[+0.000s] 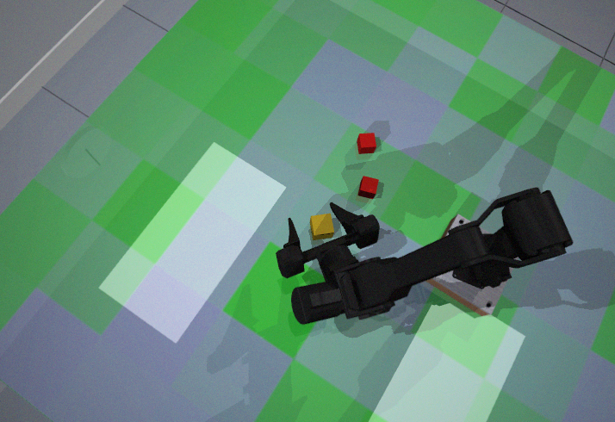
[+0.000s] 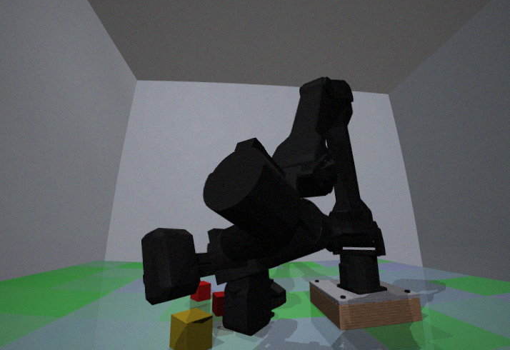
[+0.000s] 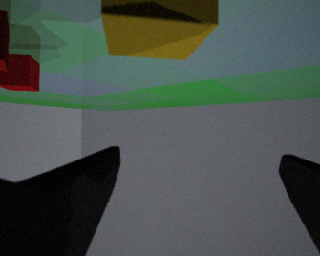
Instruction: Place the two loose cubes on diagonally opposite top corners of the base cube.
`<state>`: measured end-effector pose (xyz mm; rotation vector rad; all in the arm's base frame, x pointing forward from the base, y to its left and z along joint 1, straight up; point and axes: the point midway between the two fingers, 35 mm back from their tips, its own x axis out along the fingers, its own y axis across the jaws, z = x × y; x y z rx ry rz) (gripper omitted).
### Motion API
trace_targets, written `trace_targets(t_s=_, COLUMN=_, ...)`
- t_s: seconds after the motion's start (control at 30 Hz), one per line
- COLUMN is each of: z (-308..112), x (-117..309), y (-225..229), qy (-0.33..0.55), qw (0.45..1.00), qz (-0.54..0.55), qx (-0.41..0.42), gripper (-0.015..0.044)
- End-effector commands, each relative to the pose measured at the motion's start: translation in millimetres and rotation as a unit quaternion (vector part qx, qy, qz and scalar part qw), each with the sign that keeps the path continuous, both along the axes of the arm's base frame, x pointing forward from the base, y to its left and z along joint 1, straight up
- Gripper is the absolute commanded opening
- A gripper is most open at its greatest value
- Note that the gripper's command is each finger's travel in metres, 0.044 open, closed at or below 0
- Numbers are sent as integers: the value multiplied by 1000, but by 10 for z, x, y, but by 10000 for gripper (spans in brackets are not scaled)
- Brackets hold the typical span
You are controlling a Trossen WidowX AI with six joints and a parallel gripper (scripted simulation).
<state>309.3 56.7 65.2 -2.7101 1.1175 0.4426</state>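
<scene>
A yellow cube (image 1: 321, 226) sits on the floor; it also shows in the exterior view (image 2: 191, 329) and at the top of the wrist view (image 3: 159, 29). Two smaller red cubes (image 1: 366, 142) (image 1: 368, 187) lie apart from each other behind it, toward the back; they show in the exterior view (image 2: 201, 290) (image 2: 218, 301) and at the left of the wrist view (image 3: 18, 72). My gripper (image 1: 318, 220) is open wide and holds nothing. From above its fingertips flank the yellow cube. In the wrist view the cube lies just beyond the fingertips (image 3: 200, 164), not touched.
The arm's base stands on a wooden block with a grey plate (image 2: 364, 303), right of the cubes (image 1: 467, 268). The floor is a patchwork of green, grey and white patches. Grey walls enclose the room.
</scene>
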Motion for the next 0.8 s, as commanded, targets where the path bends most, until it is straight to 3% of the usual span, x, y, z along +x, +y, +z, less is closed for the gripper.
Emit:
trace_targets(t_s=0.0, z=-2, x=6, y=-8, qy=-1, qw=1000, qz=-3, qx=4, gripper=374)
trace_targets(t_s=0.13, z=-28, x=123, y=-175, qy=-28, qw=994, qz=-65, qx=88, gripper=269)
trace_targets(t_s=0.4, z=-53, x=308, y=-630, qy=-108, qw=925, qz=-241, qx=272, gripper=265)
trace_targets(t_s=0.57, z=-38, x=351, y=-933, qy=-167, qw=842, qz=-361, qx=365, gripper=265)
trace_targets(t_s=0.77, z=17, x=329, y=-1294, qy=-243, qw=701, qz=-502, qx=445, gripper=265)
